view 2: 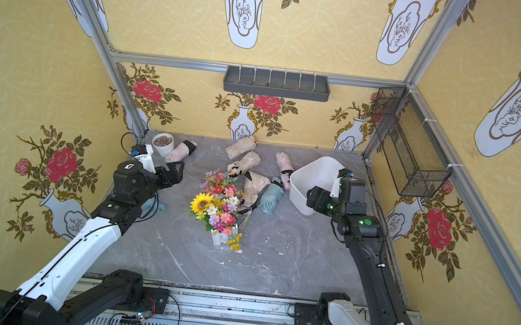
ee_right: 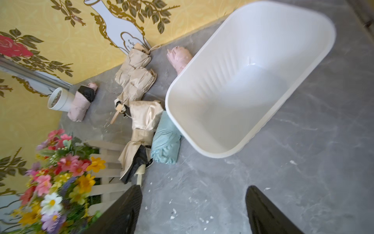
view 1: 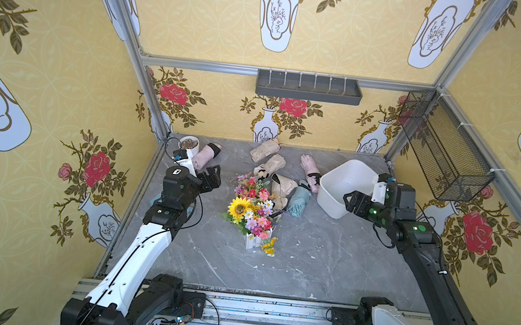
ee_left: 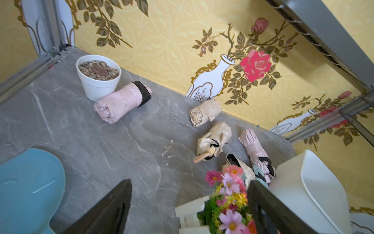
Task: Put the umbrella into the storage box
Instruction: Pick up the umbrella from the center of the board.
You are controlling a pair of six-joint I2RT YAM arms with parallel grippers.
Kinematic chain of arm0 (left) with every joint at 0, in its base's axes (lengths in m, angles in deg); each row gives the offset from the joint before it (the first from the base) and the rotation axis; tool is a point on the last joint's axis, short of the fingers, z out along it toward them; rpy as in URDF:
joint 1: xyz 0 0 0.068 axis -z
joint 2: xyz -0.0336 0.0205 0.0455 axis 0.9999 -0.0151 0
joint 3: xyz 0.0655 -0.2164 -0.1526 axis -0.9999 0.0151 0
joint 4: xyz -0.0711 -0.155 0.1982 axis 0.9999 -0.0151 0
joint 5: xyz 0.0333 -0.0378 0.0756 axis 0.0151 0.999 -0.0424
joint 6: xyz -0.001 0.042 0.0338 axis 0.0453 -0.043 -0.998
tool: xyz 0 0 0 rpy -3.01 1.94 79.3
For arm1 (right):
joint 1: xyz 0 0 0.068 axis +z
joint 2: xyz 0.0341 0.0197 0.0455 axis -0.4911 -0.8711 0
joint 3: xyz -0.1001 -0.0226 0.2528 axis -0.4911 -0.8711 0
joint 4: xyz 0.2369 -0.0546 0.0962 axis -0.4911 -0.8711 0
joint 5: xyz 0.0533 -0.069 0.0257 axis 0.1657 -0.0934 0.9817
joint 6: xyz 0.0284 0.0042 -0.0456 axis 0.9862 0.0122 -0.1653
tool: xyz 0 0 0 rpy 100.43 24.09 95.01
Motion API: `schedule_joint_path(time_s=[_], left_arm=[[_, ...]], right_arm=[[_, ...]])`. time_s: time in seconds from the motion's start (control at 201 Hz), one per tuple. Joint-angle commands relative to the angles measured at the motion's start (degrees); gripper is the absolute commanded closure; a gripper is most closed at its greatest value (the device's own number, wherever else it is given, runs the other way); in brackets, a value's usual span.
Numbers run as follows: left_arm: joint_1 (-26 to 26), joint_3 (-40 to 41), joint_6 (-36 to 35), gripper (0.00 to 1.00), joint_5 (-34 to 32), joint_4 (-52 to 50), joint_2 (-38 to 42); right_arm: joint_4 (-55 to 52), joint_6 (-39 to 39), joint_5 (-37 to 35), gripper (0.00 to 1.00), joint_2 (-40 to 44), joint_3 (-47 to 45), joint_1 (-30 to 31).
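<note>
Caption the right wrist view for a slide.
Open right end effector over the table; white storage box empty, blue folded umbrella lying beside it.

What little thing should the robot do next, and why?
Probably ease the right gripper toward the blue umbrella. Its jaws stand open and hold nothing, the storage box is empty, and that umbrella lies close beside the box, nearest this arm.
</note>
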Motion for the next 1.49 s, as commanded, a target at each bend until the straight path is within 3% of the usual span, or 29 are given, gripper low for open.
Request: schedule_joint_path(time_s=[0.0,0.184,0.334,0.861,1.015,1.488], left_arm=[[0.61,-1.81,2.74,0.06,2.03,-5.57,-0.58],[0.68,-4.74,3.1,0.06,6.97,-8.98,-3.94],[0.65,-4.64,2.42,0.06,8.93,-9.63,-4.02],[0.67,-1.28,3.13,0.06,13.39,-7.87,-2.66],[0.7,-1.36,3.25,0.06,13.08,-7.43,-3.29],[0.66,-2.45,3.44,0.06,13.68,-7.57,-3.83]], right_arm=[[-3.96,7.75,1.89,0.15,-1.98,1.86,3.23],[-5.35,11.72,-6.61,0.08,-9.62,5.79,14.21],[-3.93,13.57,-8.57,0.04,-18.01,9.5,19.33],[0.31,20.13,-12.97,0.01,-42.69,21.53,20.62],[2.17,21.93,-12.96,0.14,-47.46,23.31,20.78],[3.56,23.87,-17.29,0.13,-56.67,26.15,22.56]])
